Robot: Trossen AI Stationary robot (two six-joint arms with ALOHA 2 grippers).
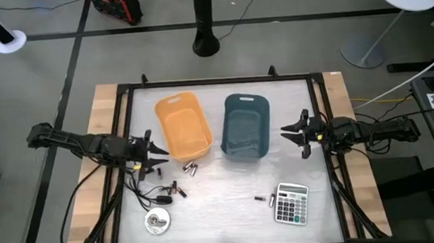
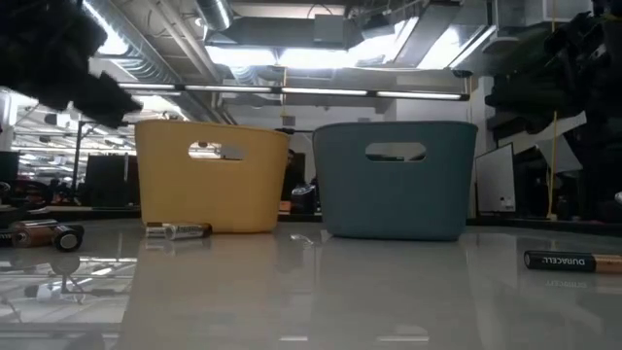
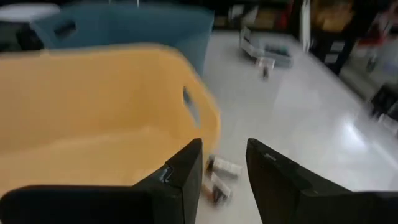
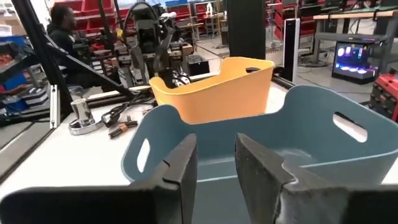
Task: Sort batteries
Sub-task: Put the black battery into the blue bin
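Sitting side by side on the glossy white table (image 1: 224,206) are two smooth plastic bins with rounded corners and slotted handles, a yellow bin (image 1: 182,125) and a teal bin (image 1: 246,125). Left gripper (image 1: 156,152) hovers beside the yellow one, right gripper (image 1: 289,134) beside the teal; both have jaws parted and empty. Small cylindrical batteries (image 1: 190,168) lie just before the yellow bin, another battery (image 1: 261,199) beside the keyed calculator (image 1: 292,203).

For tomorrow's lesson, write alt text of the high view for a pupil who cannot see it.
Seen from above, a yellow bin and a blue bin sit side by side on a white table, with the left pincer and the right pincer open beside them. Small batteries, a calculator and a silver disc lie in front.
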